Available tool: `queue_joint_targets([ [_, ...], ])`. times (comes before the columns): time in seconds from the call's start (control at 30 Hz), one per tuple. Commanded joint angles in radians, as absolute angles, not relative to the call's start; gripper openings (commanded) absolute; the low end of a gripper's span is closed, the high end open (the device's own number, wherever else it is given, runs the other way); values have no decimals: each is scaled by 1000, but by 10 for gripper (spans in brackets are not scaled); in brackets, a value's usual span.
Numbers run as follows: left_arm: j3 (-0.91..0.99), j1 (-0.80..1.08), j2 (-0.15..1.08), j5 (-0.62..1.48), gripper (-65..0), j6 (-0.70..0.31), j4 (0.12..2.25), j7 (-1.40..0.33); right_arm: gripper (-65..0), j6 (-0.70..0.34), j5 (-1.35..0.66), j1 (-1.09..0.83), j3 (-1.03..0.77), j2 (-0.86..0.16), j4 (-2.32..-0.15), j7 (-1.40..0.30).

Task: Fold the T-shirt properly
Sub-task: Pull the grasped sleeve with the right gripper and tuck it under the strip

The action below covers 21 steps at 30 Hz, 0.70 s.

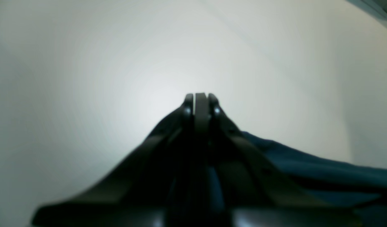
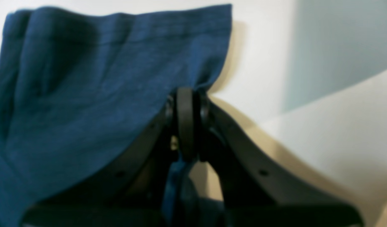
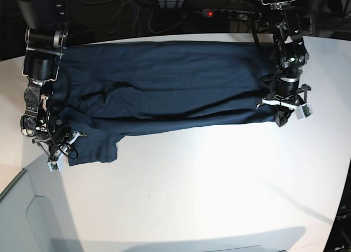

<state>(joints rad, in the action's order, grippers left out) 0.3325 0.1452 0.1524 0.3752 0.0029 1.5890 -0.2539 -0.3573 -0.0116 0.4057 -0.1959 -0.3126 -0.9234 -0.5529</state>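
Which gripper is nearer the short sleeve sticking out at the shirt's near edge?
Right. The right gripper is shut on the T-shirt right beside that sleeve. The left gripper is shut at the shirt's opposite end, a full garment length away.

T-shirt [image 2: 86,94] soft matt cloth; table [image 3: 208,186] smooth, white.

Broad bare white worktop [image 3: 208,191] in front of the T-shirt [image 3: 164,87], open for passing, shirt stretched across the far half, cables and dark gear [image 3: 230,13] crowding the rear edge, each arm blocking one end of the cloth
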Motion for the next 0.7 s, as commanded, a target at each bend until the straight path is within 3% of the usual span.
queue_joint_targets([
  [0.0, 335, 130, 163, 378, -650, -1, 1604, -226, -650, -363, -25, 423, -205, -329, -978, -529],
  [0.33, 334, 96, 165, 378, -650, -1, 1618, -226, -650, -363, -25, 272, -206, -334, -1419, -542],
  [0.57, 334, 64, 165, 378, -650, -1, 1618, -226, -650, -367, -25, 237, -225, -331, -1560, -538],
  [0.67, 334, 45, 166, 378, -650, -1, 1618, -226, -650, -437, -27, 254, -271, -303, -1567, -536],
])
